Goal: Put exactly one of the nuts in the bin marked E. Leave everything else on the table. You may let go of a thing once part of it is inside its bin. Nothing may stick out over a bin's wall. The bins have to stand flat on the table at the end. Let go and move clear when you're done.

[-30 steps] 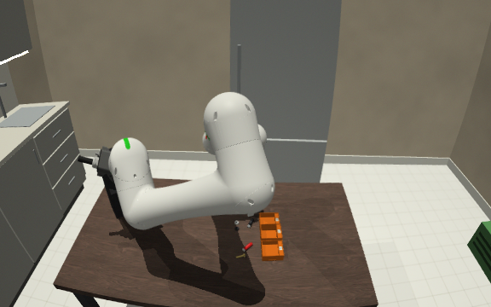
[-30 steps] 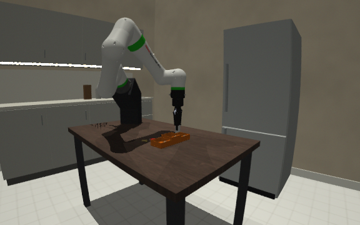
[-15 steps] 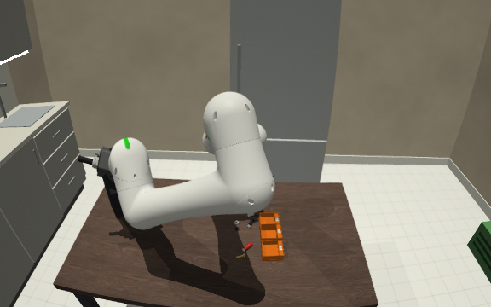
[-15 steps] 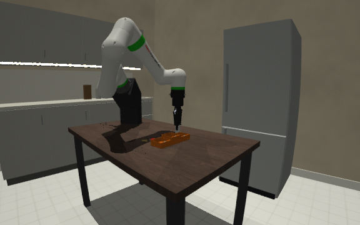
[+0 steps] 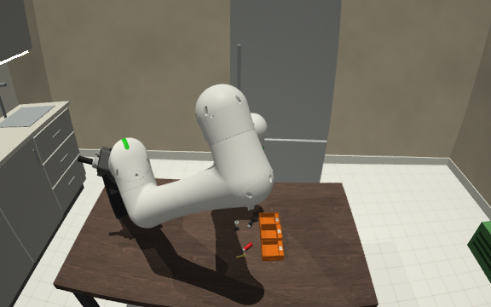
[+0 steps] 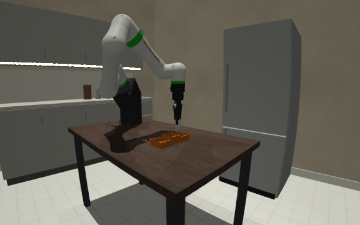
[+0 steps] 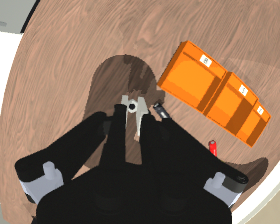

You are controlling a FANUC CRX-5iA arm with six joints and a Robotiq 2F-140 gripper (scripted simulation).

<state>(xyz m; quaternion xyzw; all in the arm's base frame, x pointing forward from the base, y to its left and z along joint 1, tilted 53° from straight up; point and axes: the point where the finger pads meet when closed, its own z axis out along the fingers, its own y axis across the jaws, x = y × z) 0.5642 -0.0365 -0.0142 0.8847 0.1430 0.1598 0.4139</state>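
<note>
Arm (image 6: 155, 57) bends from its black base (image 6: 130, 103) near the table's back-left corner and reaches toward the middle of the table (image 5: 322, 264), wrist pointing straight down. Gripper (image 6: 177, 123) hangs above the wood, off the surface, just beside the far end of the orange bins (image 6: 170, 139). Jaws nearly shut, pinching a small grey nut (image 7: 132, 106); in wrist view the nut sits between the fingertips w/ its hole visible, lifted clear of the table. So the task's nut is in the grip, in the air, not in any bin. Bins = 3 orange compartments in a row (image 5: 271, 236), roughly mid-table toward the right edge, standing flat, each w/ a small white label; letters too small to read, so can't tell which is E. Top view: another nut (image 5: 237, 223) lies on the table left of the row's far end, and a small dark bolt-like piece (image 5: 251, 222) between it and the bins, near but apart from both. A red-handled tool (image 5: 247, 246) lies closer to the front edge, left of the nearest bin, w/ a thin yellowish bit (image 5: 240, 256) just beside it. Arm's shadow falls across the table's left half.
</note>
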